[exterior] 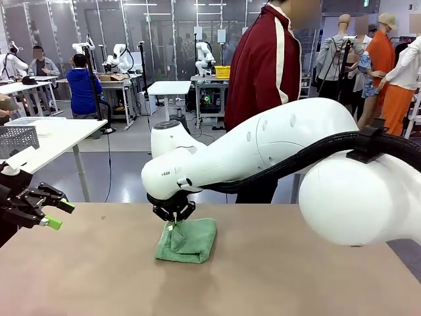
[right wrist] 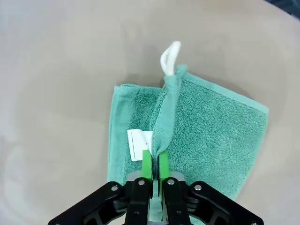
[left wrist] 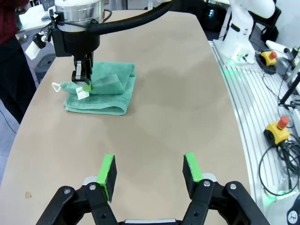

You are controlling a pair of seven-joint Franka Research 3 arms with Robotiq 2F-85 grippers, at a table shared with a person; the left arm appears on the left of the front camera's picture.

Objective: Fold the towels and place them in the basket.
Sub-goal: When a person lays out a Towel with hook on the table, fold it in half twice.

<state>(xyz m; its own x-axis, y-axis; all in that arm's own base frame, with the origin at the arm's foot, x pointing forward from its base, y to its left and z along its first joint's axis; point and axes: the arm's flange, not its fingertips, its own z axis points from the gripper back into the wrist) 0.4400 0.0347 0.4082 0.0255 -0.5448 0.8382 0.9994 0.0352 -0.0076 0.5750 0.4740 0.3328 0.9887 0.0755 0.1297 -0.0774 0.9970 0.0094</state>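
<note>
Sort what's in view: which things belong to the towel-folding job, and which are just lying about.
Job: green towel; right gripper, fingers shut on its raised fold; left gripper open above the table.
Lying about: yellow emergency-stop boxes and cables beside the table.

This is a robotics lab set in a large open hall. A white jointed arm (exterior: 263,145) trailing a black ribbed cable hose (exterior: 316,155) reaches over the tan counter (exterior: 276,283). The left hand (left wrist: 149,160), black with green pads, hangs above the counter. Beside it runs a slotted aluminium rail bed (left wrist: 248,122) carrying yellow emergency-stop boxes (left wrist: 279,130) with red buttons, among loose cables (left wrist: 281,164). Farther back, white work tables (exterior: 170,87) stand on a grey floor (exterior: 125,164). A person in a blue top (exterior: 82,89) is at one of them, with glass partitions (exterior: 158,33) behind.
</note>
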